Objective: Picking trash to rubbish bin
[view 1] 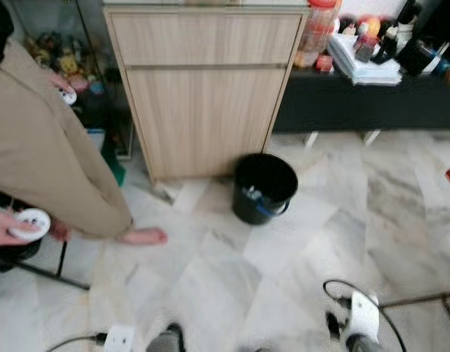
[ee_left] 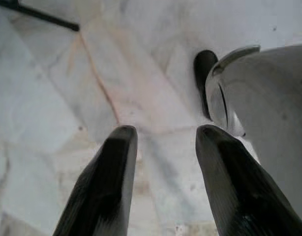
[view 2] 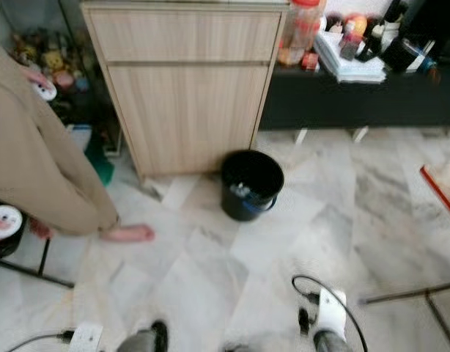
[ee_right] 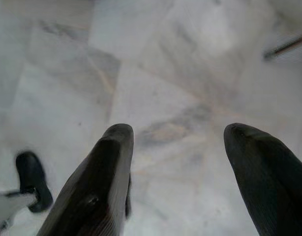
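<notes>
Black bin (view 1: 264, 188) stood beside cabinet (view 1: 203, 88) edge, bare marble floor (view 1: 342, 220) ahead; left gripper (ee_left: 161, 140) and right gripper (ee_right: 178, 135) fingers spread, empty.

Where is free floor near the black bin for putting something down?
Bare marble floor lies to the right of the round black plastic bin, below the dark low shelf. Left of it, the wooden cabinet and a person's bare foot crowd the space.

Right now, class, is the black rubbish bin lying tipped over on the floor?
No, the rubbish bin stands upright beside the wooden cabinet.
</notes>
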